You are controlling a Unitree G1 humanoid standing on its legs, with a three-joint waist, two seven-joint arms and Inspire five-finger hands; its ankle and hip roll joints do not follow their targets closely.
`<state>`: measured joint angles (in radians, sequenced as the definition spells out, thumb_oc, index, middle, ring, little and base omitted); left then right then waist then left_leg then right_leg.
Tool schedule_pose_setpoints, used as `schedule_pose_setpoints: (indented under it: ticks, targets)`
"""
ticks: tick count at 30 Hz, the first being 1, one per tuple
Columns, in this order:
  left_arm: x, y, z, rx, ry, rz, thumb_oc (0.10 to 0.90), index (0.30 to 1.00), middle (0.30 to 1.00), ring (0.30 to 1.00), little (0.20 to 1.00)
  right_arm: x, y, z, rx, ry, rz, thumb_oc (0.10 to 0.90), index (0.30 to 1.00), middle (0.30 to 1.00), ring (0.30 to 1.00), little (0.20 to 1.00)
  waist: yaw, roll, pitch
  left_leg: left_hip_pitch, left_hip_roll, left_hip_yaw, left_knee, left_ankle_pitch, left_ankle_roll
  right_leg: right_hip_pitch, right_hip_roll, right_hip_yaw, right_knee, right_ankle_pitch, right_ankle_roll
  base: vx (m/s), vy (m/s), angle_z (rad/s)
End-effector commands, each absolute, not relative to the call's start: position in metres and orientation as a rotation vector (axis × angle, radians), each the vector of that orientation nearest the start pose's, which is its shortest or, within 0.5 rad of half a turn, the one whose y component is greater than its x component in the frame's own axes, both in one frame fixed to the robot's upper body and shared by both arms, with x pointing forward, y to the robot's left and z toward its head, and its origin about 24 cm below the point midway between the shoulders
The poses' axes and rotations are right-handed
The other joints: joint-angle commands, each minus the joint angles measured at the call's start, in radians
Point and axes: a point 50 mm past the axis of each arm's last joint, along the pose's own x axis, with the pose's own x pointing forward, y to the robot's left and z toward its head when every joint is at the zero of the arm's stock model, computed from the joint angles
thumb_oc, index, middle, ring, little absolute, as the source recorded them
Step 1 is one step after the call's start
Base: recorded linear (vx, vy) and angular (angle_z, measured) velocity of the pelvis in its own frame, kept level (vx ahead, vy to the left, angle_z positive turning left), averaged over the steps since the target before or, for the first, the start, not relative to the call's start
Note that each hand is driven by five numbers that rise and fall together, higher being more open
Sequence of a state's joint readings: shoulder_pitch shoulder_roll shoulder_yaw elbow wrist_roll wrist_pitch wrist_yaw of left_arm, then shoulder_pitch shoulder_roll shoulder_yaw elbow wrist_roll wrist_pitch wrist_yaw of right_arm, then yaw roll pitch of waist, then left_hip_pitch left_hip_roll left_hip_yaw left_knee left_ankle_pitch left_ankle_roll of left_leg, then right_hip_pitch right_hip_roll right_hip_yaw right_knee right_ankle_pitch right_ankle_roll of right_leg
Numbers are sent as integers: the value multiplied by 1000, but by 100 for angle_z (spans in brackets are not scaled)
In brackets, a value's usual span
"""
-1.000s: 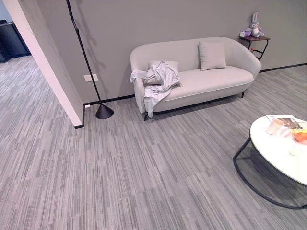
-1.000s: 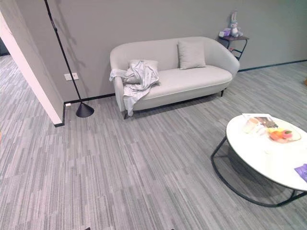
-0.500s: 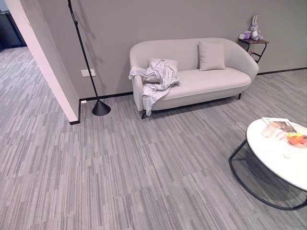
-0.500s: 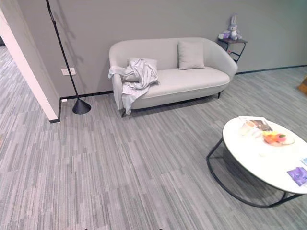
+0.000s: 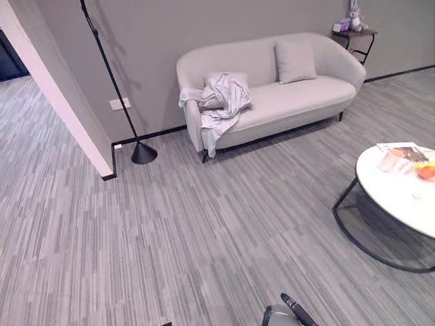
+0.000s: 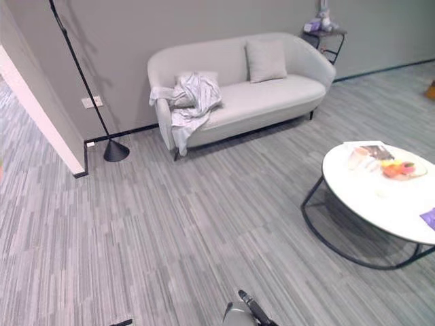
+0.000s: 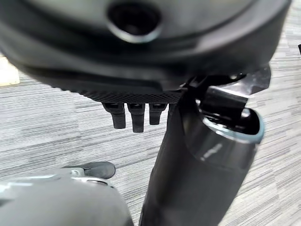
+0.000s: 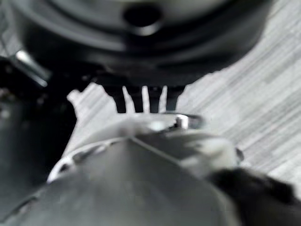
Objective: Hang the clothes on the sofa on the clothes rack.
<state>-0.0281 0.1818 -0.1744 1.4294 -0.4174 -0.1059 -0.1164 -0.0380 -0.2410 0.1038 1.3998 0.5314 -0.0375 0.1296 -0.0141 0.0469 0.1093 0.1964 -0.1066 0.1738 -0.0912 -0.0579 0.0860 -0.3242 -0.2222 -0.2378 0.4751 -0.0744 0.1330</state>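
A heap of pale grey clothes lies crumpled over the left end of a light beige sofa against the far wall, with one part hanging down the sofa's front. The clothes are several steps away from me across the floor. My left hand hangs over the carpet with relaxed fingers and nothing in it. My right hand also hangs low with its fingers straight and holds nothing.
A black floor lamp stands left of the sofa beside a jutting wall corner. At right stands a round white coffee table carrying a cup and fruit. A cushion rests on the sofa; a small side table is behind its right end.
The whole picture has shifted and tilted downward, so the camera has moved. The sofa, clothes, lamp and table keep their places relative to each other.
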Motion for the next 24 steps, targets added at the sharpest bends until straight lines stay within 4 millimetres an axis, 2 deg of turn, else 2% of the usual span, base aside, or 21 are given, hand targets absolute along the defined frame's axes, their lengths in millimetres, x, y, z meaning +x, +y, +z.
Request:
schedule_pose_setpoints:
  ticks: [1,2,3,4,6,8,9,10,11,12,14,17,18,19,20,21,22,24]
  targets:
    - [83,218,-167,-86,1215,153,800,900,900,900,900,48,-235,-170,345,1307,-429,800,900,900,900,900,8,-3,5,39,80,-39,4,-98,-50,141,11,4,-474,207,39,275,-190,-6]
    - [86,217,-167,-89,1208,154,800,900,900,900,900,42,-234,-171,372,1323,-451,800,900,900,900,900,8,-3,3,51,87,-31,4,-108,-59,137,-3,-2,-550,239,52,276,-191,-7]
    - [86,217,-167,-89,1208,154,800,900,900,900,900,42,-234,-171,372,1323,-451,800,900,900,900,900,8,-3,4,52,87,-31,4,-108,-59,139,-2,-3,-553,241,52,257,-130,-16]
    - [88,216,-167,-95,1202,153,800,900,900,900,900,35,-232,-171,381,1347,-456,800,900,900,900,900,7,4,2,76,100,-24,4,-126,-70,115,-18,1,-562,238,71,274,-145,-30]
    - [90,215,-166,-82,1199,133,800,900,900,900,900,25,-231,-172,399,1380,-471,800,900,900,900,900,8,-2,-9,92,107,-21,4,-147,-85,108,-33,-19,-562,232,82,411,-267,-21]
    - [90,215,-166,-85,1197,138,800,900,900,900,900,19,-230,-172,413,1394,-492,800,900,900,900,900,0,-24,-34,103,122,-24,4,-138,-104,134,-24,-28,-562,263,71,359,-311,0]
    - [90,215,-166,-85,1197,138,800,900,900,900,900,19,-230,-172,413,1394,-492,800,900,900,900,900,0,-24,-35,102,122,-24,4,-138,-104,133,-25,-28,-562,263,71,509,-565,20]
    - [90,210,-167,-109,1189,155,800,900,900,900,900,20,-234,-172,358,1401,-473,800,900,900,900,900,-4,-8,-72,107,209,-45,4,-19,-154,157,53,-8,-562,252,37,534,-605,29]
    - [91,208,-167,-124,1184,163,800,900,900,900,900,28,-234,-171,324,1384,-440,800,900,900,900,900,-1,-1,-83,105,242,-52,4,74,-176,165,85,-4,-562,239,22,741,-874,54]
    - [91,204,-168,-133,1182,161,800,900,900,900,900,41,-232,-171,263,1356,-363,800,900,900,900,900,7,-6,-99,54,277,-71,99,179,-198,186,115,-14,-562,202,-10,493,-616,46]
    - [95,199,-168,-127,1173,135,800,900,900,900,900,54,-229,-170,196,1328,-283,800,900,900,900,900,17,-15,-100,8,328,-69,269,246,-215,252,157,-39,-562,133,-48,462,-562,15]
    - [110,194,-165,-102,1125,96,800,900,900,900,900,70,-230,-168,115,1289,-228,800,900,900,900,900,39,-46,-57,-116,391,-42,558,329,-185,342,185,-71,-562,67,-107,269,-396,-24]
    - [110,194,-164,-102,1124,96,800,900,900,900,900,70,-230,-168,115,1288,-228,800,900,900,900,900,38,-45,-57,-117,392,-44,561,328,-186,343,186,-72,-562,67,-108,187,-246,-7]
    - [114,192,-163,-102,1112,82,800,900,900,900,900,74,-232,-167,87,1282,-210,800,900,900,900,900,48,-53,-39,-144,393,-22,602,292,-163,362,186,-63,-562,56,-118,114,-115,0]
    - [115,192,-163,-104,1107,82,800,900,900,900,900,74,-233,-166,64,1288,-197,800,900,900,900,900,58,-60,-25,-185,363,-20,636,229,-148,372,182,-55,-562,47,-117,216,-161,8]
    - [116,196,-162,-117,1093,111,800,900,900,900,900,76,-233,-166,53,1291,-178,800,900,900,900,900,84,-73,-8,-309,252,-31,647,107,-129,393,167,-43,-562,41,-107,147,-84,-1]
    - [116,196,-162,-117,1093,111,800,900,900,900,900,76,-233,-166,53,1291,-178,800,900,900,900,900,83,-73,-9,-311,252,-31,649,106,-128,392,167,-44,-562,40,-106,182,-53,14]
    - [107,202,-164,-148,1115,175,800,900,900,900,900,71,-232,-167,71,1302,-185,800,900,900,900,900,89,-80,-11,-348,213,24,505,60,-120,409,150,-57,-562,25,-91,196,-16,9]
